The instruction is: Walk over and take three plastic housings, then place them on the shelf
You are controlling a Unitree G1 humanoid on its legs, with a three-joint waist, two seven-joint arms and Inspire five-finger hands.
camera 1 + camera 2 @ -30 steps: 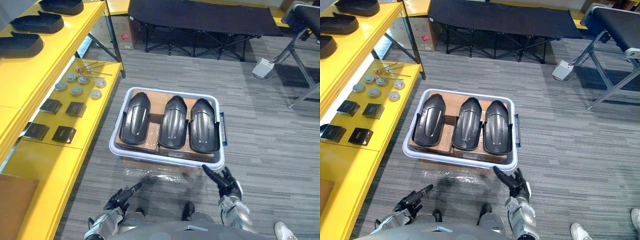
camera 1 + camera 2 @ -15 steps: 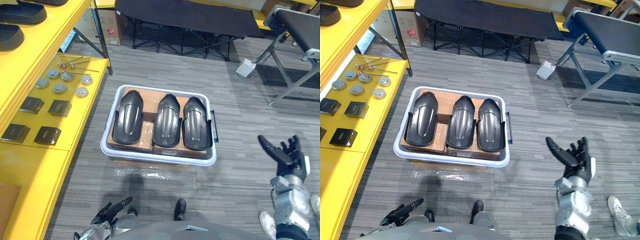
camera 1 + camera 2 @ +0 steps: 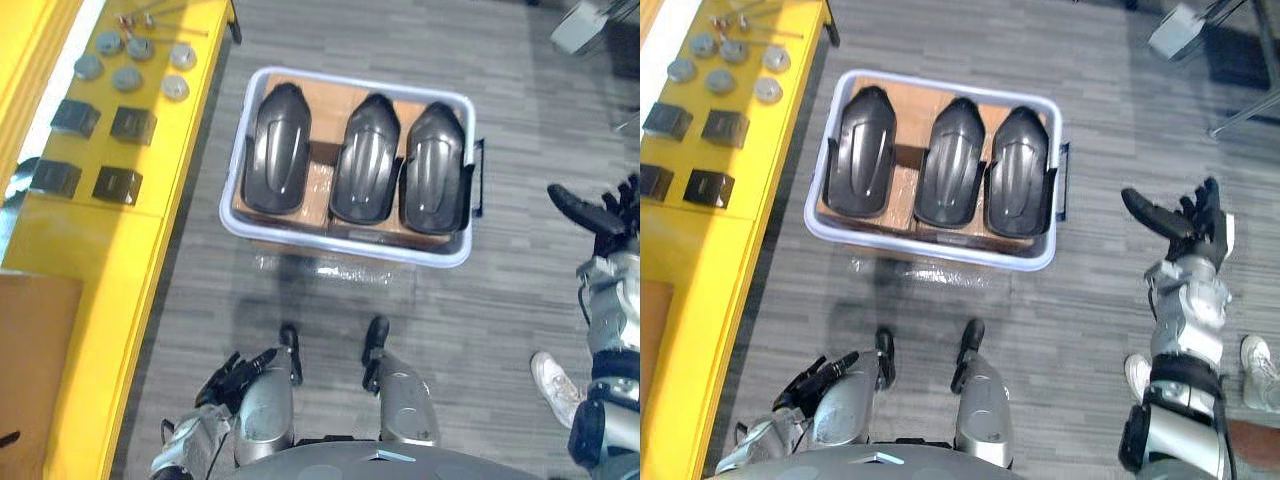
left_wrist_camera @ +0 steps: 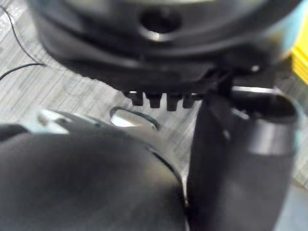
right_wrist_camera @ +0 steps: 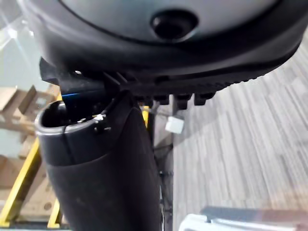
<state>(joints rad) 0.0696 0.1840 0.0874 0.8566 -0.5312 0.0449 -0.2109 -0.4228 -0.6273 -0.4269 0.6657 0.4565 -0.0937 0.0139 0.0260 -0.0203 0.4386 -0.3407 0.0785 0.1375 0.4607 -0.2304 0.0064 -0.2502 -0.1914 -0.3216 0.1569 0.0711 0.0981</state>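
Dark and spread wide, the right hand [image 3: 1192, 232] is raised over the grey ribbed carpet [image 3: 500, 310], off to the right of the bin [image 3: 345, 246]. Its fingers are straight and its thumb stands apart; it holds and touches nothing. The left hand [image 3: 818, 380] hangs low at the robot's left side with loosely extended fingers, also empty.

Three plastic housings lie side by side in the bin, untouched: the left housing [image 3: 276, 150], the middle housing [image 3: 365, 160] and the right housing [image 3: 436, 167]. Each is a long, glossy black domed shell, rounded at one end, with raised ribs along its length. They rest on brown cardboard [image 3: 335, 98] inside the pale, round-cornered plastic rim.

At the left runs the yellow shelf [image 3: 100, 260], smooth and flat, carrying round grey metal discs [image 3: 128, 78] and dark square blocks [image 3: 130, 125].
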